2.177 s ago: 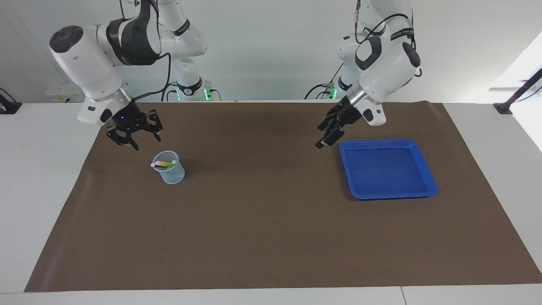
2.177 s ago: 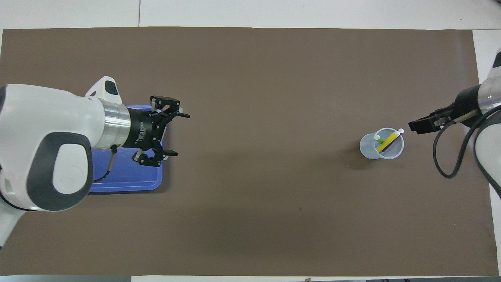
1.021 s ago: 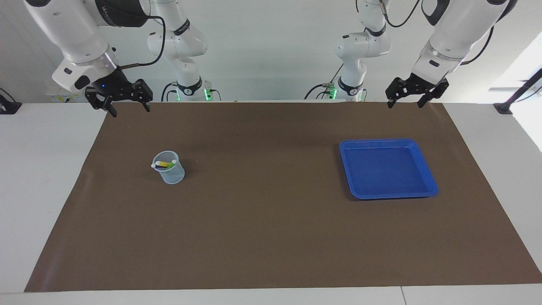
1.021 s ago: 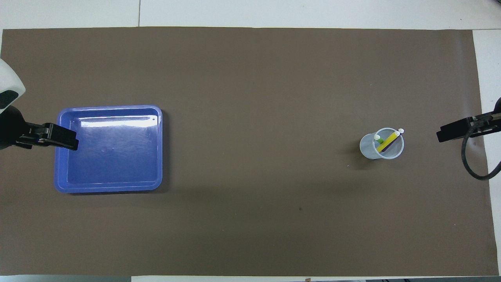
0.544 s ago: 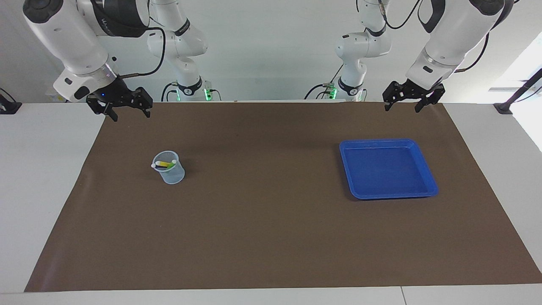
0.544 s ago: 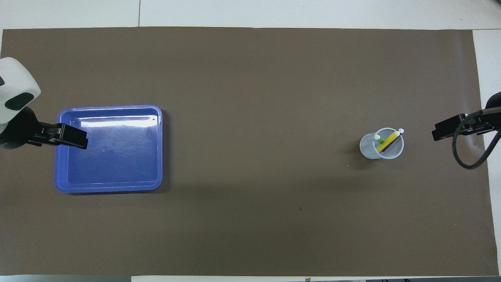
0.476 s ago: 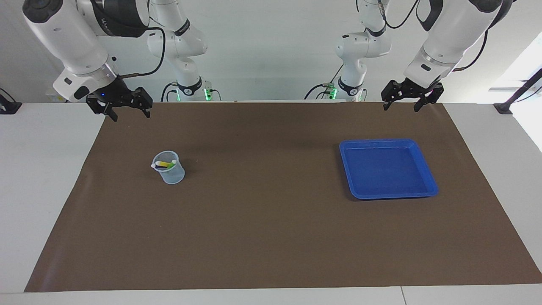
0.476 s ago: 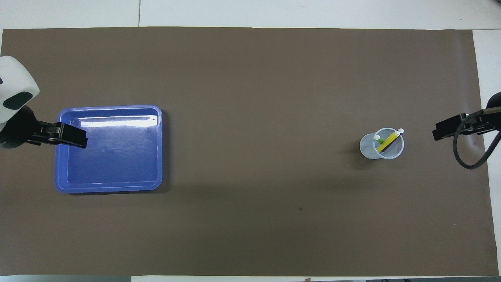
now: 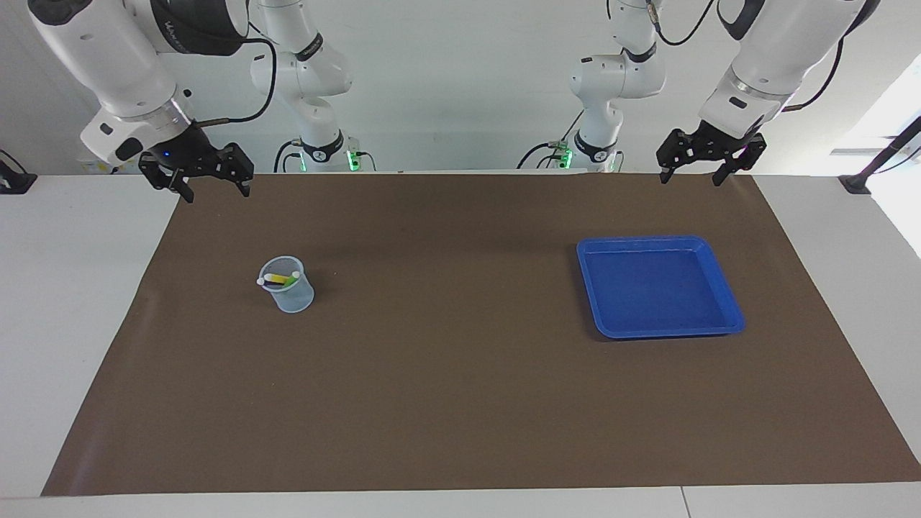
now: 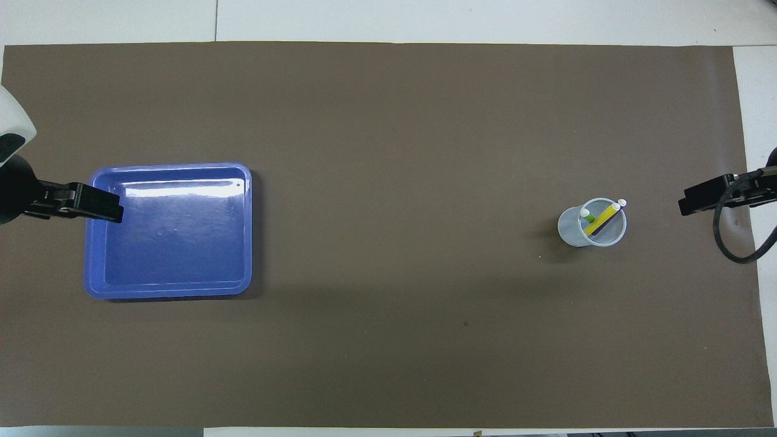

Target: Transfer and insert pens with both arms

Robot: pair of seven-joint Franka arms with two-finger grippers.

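Observation:
Three pens stand in a clear plastic cup point(image 9: 287, 286) toward the right arm's end of the brown mat: a yellow pen point(image 10: 601, 218), a green pen point(image 10: 587, 215) and a purple pen point(image 10: 597, 230), pale caps up. The cup also shows in the overhead view point(image 10: 592, 223). My right gripper point(image 9: 214, 188) is open and empty, raised near the mat's end beside the cup; only its tip shows from overhead point(image 10: 692, 203). My left gripper point(image 9: 692, 177) is open and empty, raised near the opposite end by the tray; its tip also shows from overhead point(image 10: 106, 208).
A blue tray point(image 9: 651, 241) lies empty toward the left arm's end of the mat, also seen from overhead point(image 10: 170, 165). Two slimmer white arms with green lights point(image 9: 316, 79) stand at the robots' end of the table. The brown mat point(image 9: 460, 388) covers most of the table.
Both arms have drawn up and outward toward opposite ends of the mat. In the last half second they shifted only slightly. The pens have not moved.

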